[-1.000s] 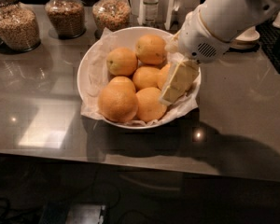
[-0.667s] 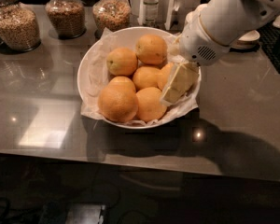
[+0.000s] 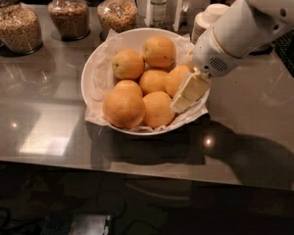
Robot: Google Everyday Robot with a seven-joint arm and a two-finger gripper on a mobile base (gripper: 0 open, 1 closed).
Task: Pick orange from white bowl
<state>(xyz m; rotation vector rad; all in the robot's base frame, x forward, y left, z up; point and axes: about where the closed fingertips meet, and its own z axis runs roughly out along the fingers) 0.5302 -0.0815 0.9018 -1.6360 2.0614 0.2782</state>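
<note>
Orange (image 3: 177, 79) lies at the right side of the white bowl (image 3: 94, 65), pressed among at least 5 other oranges (image 3: 123, 107), just left of the tool (image 3: 188, 93), which slants in over the right rim; whether the tool is wide or narrow I cannot tell. Crinkled paper (image 3: 99, 84) and close neighbours leave little room above the dark glossy tabletop (image 3: 44, 106)

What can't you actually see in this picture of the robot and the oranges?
Camera view, all three:
1. The gripper, at the white bowl's right rim: the wrist hides its far side, so contact with the nearest orange is unclear.
2. The glass jars: tops cut off by the top edge.
3. Bowl's bottom: covered by oranges and paper.
</note>
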